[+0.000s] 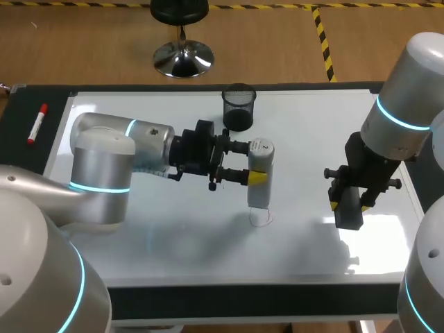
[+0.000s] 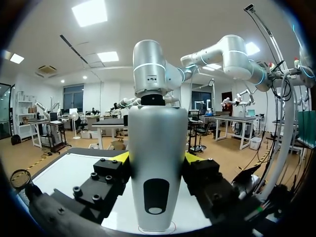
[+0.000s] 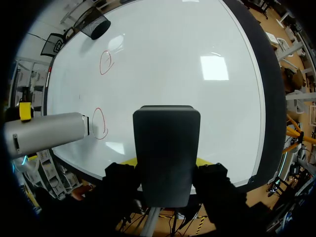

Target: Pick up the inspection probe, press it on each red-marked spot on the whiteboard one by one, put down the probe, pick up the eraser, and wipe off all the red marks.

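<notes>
Left gripper (image 2: 156, 157): fingers clenched on silver probe (image 2: 156, 148), upright, lower end in the air by red ring (image 1: 262, 218) near centre of whiteboard (image 1: 173, 229). Right gripper (image 3: 166, 162): fingers grasping dark eraser (image 3: 167, 143), 3 o'clock from probe. 2nd red ring (image 3: 105, 61): near black mesh cup (image 1: 238, 107), 12 o'clock from probe. Red marker (image 1: 37, 123): 9 o'clock edge of surface.

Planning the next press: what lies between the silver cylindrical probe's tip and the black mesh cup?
A red circle drawn on the whiteboard lies there, shown in the right wrist view.
</notes>
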`<state>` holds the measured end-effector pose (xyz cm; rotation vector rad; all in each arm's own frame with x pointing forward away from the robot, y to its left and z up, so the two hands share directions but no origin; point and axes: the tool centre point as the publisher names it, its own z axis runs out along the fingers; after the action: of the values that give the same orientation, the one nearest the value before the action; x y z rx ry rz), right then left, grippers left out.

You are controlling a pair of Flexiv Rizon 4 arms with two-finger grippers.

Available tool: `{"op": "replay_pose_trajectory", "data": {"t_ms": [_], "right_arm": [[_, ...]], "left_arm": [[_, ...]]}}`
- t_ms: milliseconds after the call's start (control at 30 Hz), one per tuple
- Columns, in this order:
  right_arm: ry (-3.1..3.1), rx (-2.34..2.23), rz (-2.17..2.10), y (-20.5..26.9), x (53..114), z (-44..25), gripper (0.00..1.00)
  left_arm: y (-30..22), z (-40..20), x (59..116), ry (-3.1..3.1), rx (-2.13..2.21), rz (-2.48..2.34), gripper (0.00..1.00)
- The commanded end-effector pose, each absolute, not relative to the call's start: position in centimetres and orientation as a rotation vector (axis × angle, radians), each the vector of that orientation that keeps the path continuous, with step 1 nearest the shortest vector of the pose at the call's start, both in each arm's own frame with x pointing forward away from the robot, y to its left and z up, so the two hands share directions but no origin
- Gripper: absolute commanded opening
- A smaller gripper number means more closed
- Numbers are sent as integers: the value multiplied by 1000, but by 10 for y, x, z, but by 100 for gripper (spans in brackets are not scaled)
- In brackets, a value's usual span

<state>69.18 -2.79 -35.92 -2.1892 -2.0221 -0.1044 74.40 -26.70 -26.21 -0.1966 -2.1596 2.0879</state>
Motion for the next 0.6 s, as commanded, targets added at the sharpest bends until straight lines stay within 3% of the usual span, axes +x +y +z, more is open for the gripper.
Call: {"op": "replay_pose_trajectory", "data": {"t_ms": [33,600], "right_arm": [[-2023,-2188,-109,-29,691,-358,0],[-2023,-2188,-109,-29,691,-358,0]], "left_arm": [[-259,-255,753,-2154,-197,2094,0],[-213,-241,785,-2181,-124,2111,0]]}}
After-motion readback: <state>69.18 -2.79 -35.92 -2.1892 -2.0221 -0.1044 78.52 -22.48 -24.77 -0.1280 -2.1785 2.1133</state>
